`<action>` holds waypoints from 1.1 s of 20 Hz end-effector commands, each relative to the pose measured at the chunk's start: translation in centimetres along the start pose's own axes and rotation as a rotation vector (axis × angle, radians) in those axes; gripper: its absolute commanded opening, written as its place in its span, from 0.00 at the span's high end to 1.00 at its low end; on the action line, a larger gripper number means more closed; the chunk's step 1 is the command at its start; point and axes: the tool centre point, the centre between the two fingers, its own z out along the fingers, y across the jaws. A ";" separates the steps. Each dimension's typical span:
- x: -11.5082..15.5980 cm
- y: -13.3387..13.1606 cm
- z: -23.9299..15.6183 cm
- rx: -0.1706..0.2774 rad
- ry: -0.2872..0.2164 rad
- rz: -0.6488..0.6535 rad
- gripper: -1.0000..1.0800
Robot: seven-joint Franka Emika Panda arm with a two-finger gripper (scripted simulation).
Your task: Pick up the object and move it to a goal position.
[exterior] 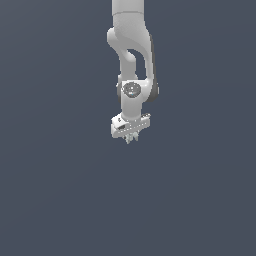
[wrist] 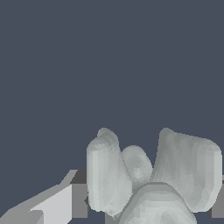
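The object [exterior: 131,139] is a tiny pale grey-white spiky lump that pokes out under the white robot hand in the middle of the exterior view. My gripper [exterior: 130,135] is shut on it and hangs above the dark floor. In the wrist view the object [wrist: 183,166] looms large as several rounded pale lobes, filling the gap between the grey fingers [wrist: 78,194]. The fingertips are mostly hidden behind it.
A plain dark blue-grey floor [exterior: 60,200] surrounds the arm on all sides. The white arm [exterior: 132,60] comes down from the exterior view's top edge. No other thing shows.
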 end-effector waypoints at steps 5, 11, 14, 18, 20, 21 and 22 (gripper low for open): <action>0.1 -0.3 0.0 0.000 0.000 -0.001 1.00; 0.8 -2.7 -0.3 0.000 0.000 -0.001 1.00; 1.5 -4.7 -0.5 0.000 0.000 -0.001 1.00; 2.7 -8.4 -1.0 0.000 0.000 -0.001 1.00; 3.3 -10.3 -1.2 0.000 0.000 -0.001 1.00; 3.6 -11.2 -1.3 0.000 0.000 -0.001 1.00; 3.9 -12.0 -1.4 0.000 0.000 -0.001 1.00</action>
